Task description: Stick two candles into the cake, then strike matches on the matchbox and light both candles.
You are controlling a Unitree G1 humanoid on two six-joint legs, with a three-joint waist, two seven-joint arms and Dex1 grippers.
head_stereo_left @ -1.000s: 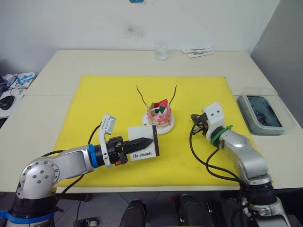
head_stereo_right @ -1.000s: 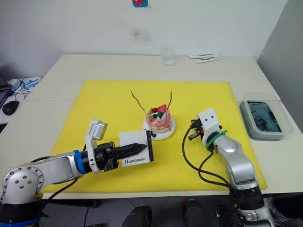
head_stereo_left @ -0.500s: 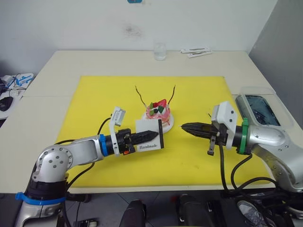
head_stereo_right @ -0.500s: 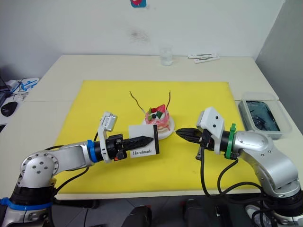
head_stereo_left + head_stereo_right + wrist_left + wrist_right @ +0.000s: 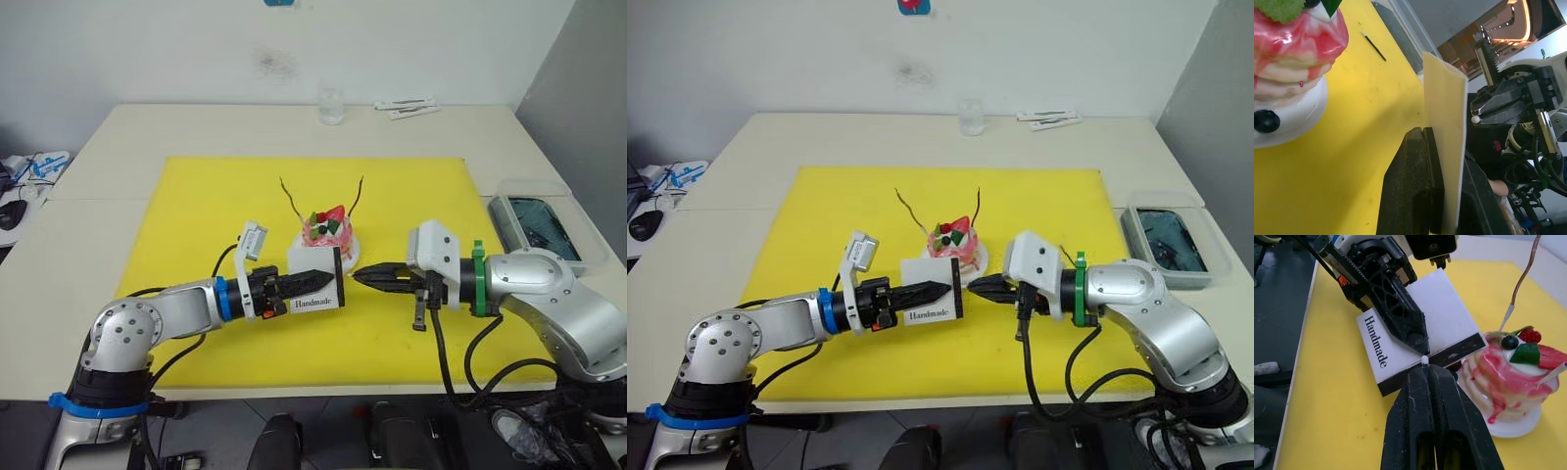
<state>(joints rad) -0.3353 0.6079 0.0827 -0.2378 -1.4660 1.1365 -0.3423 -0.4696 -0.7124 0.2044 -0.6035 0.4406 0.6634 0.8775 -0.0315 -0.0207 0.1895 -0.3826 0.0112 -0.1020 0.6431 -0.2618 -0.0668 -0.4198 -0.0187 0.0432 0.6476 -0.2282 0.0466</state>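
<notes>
— What's around you on the desk [image 5: 98, 166]?

— A yellow mat [image 5: 216, 196], with the cake [image 5: 327, 235] near its middle and both candles [image 5: 292, 197] standing in it, leaning apart. A glass [image 5: 331, 105] sits at the desk's far edge, a grey tray [image 5: 545, 235] off to my right, and one spare match [image 5: 1374, 46] lies on the mat to the right of the cake.

— And your hands?

— My left hand [image 5: 313, 281] is clamped on the matchbox [image 5: 315, 284], holding it upright just in front of the cake. My right hand [image 5: 364, 276] reaches level from the other side, fingers pinched on a match [image 5: 1424, 361] whose white head is just short of the box's black strip.
</notes>
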